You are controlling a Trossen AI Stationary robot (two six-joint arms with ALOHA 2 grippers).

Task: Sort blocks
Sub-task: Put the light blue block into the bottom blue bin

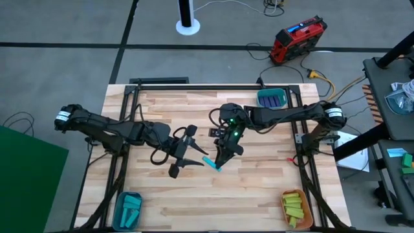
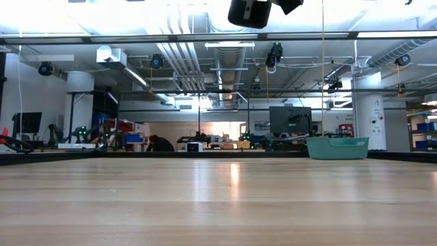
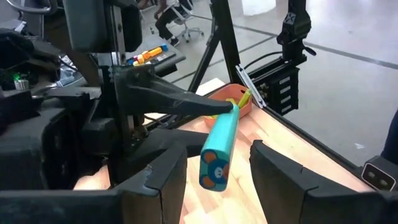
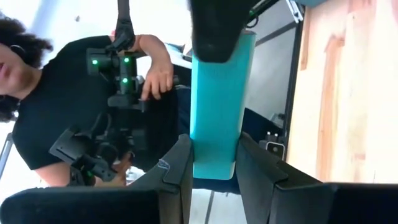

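The pale, plank-grained wooden surface (image 1: 259,188) sits in a workshop with a grey floor. Above its middle my right end effector (image 1: 218,162) pinches a flat cyan block (image 1: 211,163), a smooth rectangular bar gripped near one end between my dark fingers (image 4: 177,168). My left end effector (image 1: 183,158) hangs just beside it, its fingers (image 3: 165,177) spread, with the bar's free end (it bears a small orange-and-blue mark) between them but apart from both. More cyan blocks lie in a blue bowl (image 1: 128,208) at my near left corner, yellow-green ones in an orange bowl (image 1: 296,208) at the near right, purple ones in a teal bowl (image 1: 272,98) at the far right.
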